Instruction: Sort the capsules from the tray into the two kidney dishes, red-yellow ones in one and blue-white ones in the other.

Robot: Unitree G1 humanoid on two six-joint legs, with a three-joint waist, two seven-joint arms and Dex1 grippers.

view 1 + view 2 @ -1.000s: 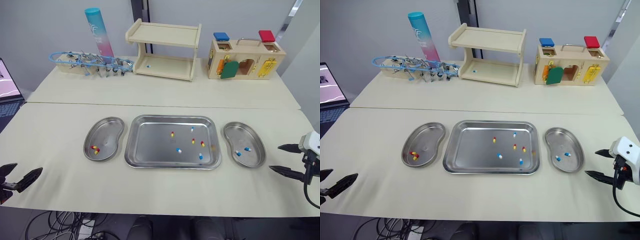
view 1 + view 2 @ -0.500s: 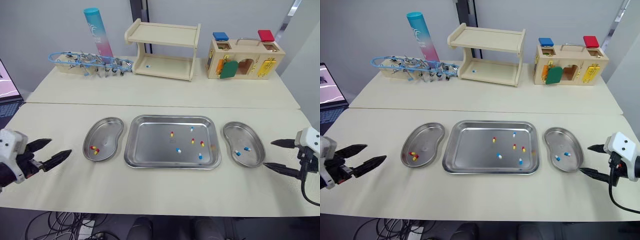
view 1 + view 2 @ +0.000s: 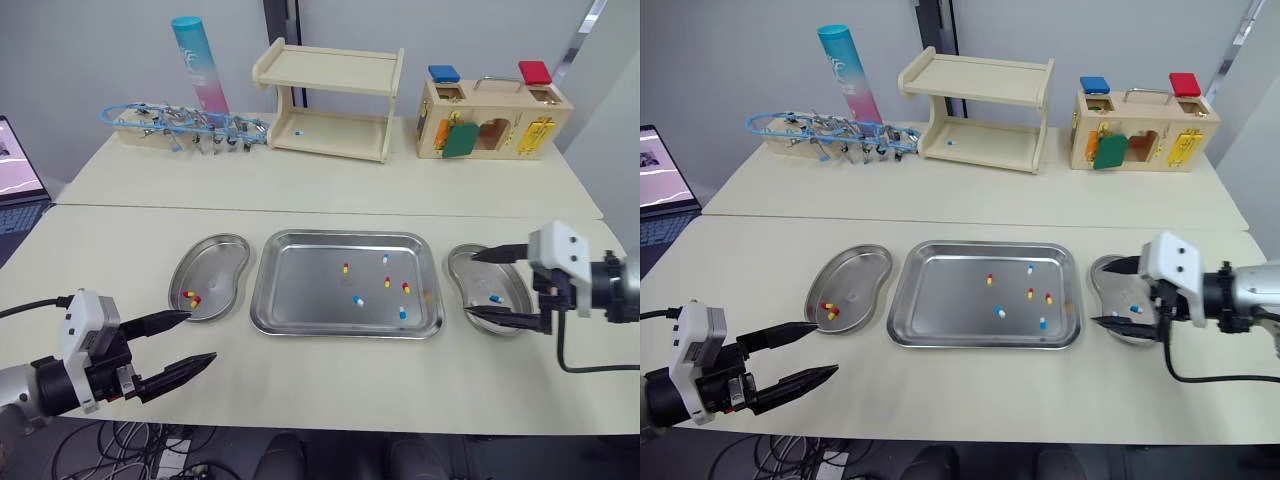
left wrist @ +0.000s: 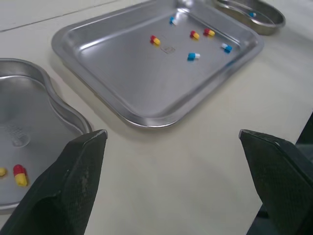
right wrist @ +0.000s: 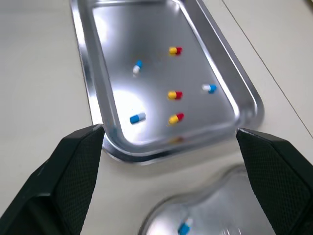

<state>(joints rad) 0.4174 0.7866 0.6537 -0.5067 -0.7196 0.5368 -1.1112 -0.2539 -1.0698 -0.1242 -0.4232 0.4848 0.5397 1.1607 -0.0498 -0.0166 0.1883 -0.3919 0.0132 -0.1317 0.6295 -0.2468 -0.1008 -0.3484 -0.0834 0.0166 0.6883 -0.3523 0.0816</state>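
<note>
The steel tray (image 3: 300,295) lies in the middle with several loose capsules, red-yellow ones (image 3: 345,268) and blue-white ones (image 3: 357,300). The left kidney dish (image 3: 215,262) holds red-yellow capsules (image 3: 189,298). The right kidney dish (image 3: 500,272) holds blue-white capsules (image 3: 494,298). My left gripper (image 3: 200,336) is open just in front of the left dish, empty. My right gripper (image 3: 470,284) is open over the right dish's inner side, pointing at the tray, nothing between its fingers (image 5: 73,161).
At the back stand a wooden shelf (image 3: 330,100), a wooden lock box (image 3: 490,120), a blue-pink tube (image 3: 198,65) and a rack of blue clips (image 3: 180,125). A laptop (image 3: 15,175) sits at the far left edge.
My left gripper has come in from the table's left edge toward the left dish. My right gripper has moved left to over the right dish. Both stay open.
</note>
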